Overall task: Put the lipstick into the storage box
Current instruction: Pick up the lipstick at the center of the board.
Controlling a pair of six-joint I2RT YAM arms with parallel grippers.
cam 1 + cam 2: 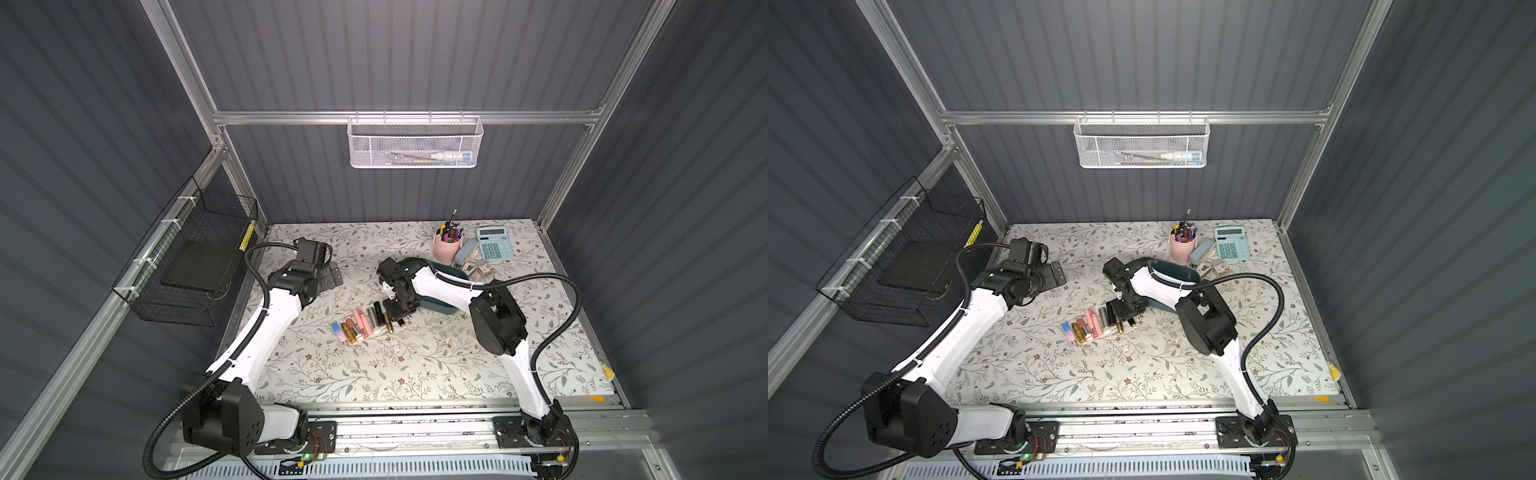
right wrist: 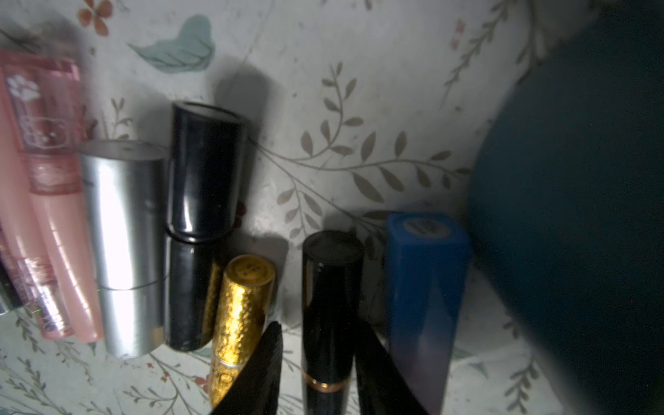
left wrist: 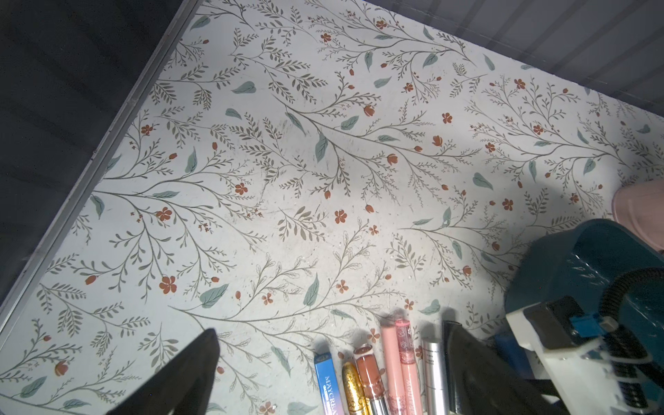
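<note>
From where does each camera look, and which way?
Both top views: high at the front, looking down on the floral table; left hand and right hand show.
Left wrist: looks across the table past the open left hand.
Right wrist: close behind the right hand, straddling a black lipstick.
Both wrist views share the storage box.

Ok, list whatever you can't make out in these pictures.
Storage box: in both top views the right arm covers most of it; contents unseen.
Right gripper: in the right wrist view, dark fingers flank the black lipstick; contact unclear.
White mesh basket: in both top views, contents too small behind the mesh.
Pink tubes: right wrist view, print blurred.
</note>
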